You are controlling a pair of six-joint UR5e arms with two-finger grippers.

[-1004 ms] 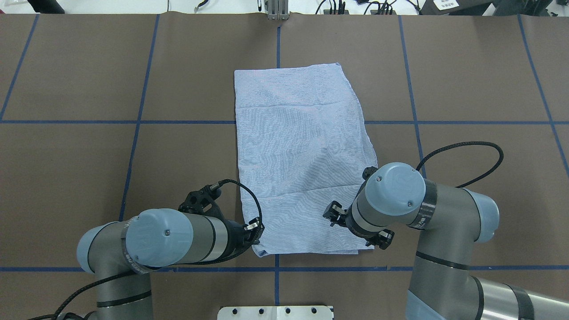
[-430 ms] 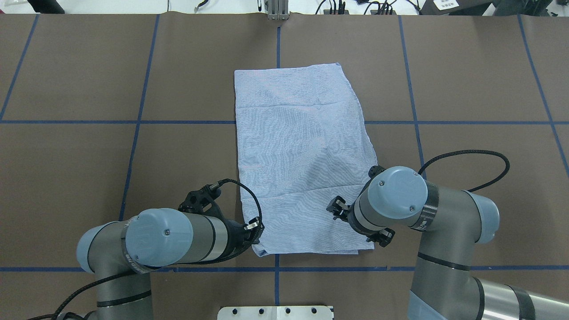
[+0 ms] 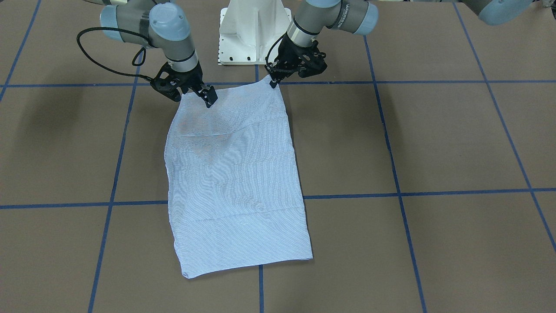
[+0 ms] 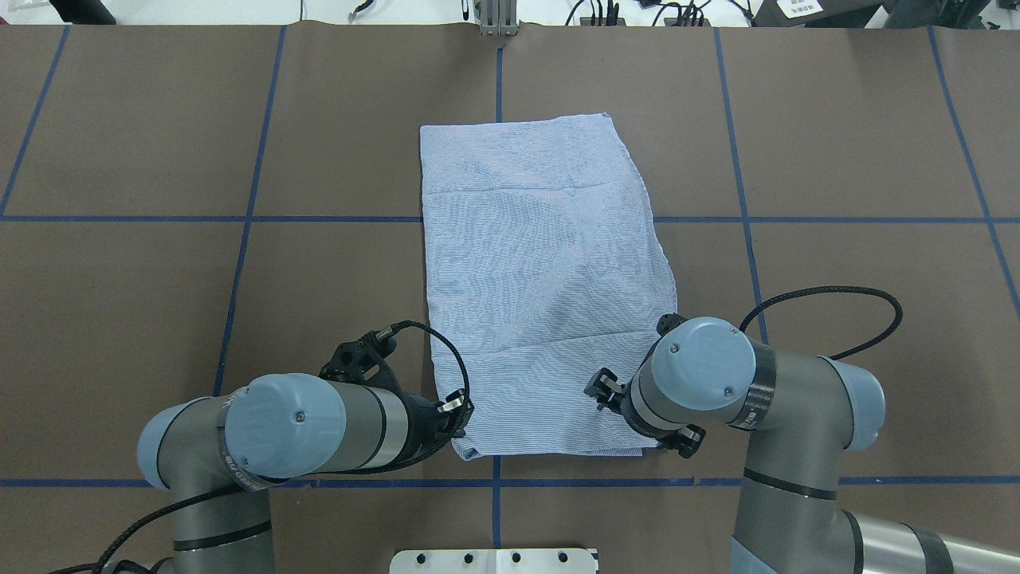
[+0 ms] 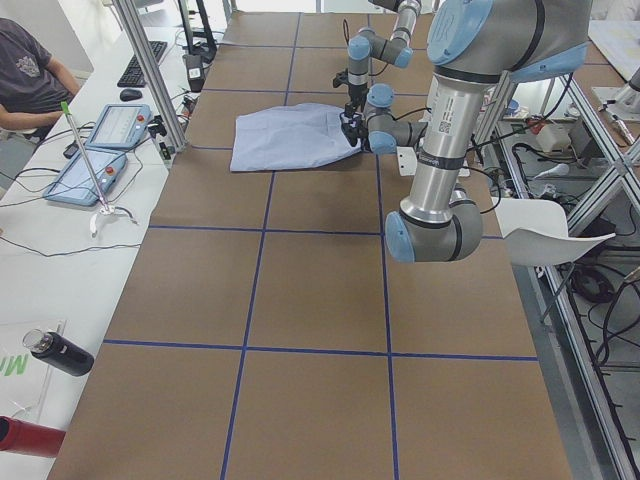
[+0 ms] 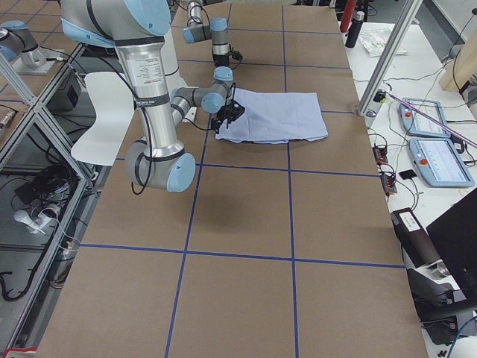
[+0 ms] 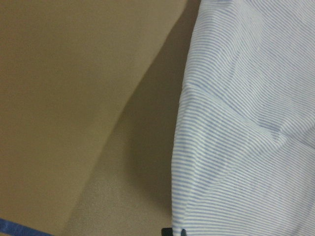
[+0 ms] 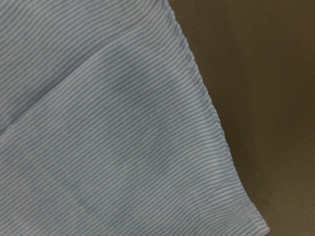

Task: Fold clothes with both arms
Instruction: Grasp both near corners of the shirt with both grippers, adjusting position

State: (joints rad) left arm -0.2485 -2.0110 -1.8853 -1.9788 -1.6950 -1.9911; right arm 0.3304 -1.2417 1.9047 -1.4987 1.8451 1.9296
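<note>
1. Brown worktop point(image 4: 159, 119) carries the folded shirt point(image 4: 542, 279) at its centre.
2. On my left arm point(image 4: 319, 422), jaws pinch its near corner.
3. On the right arm point(image 4: 701, 367), the jaws are open.

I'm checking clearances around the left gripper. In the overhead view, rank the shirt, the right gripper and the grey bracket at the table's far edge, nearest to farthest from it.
1. shirt: its near left corner sits at the left gripper.
2. right gripper: across the shirt's near edge, on the right.
3. grey bracket: far table edge, centre.
</note>
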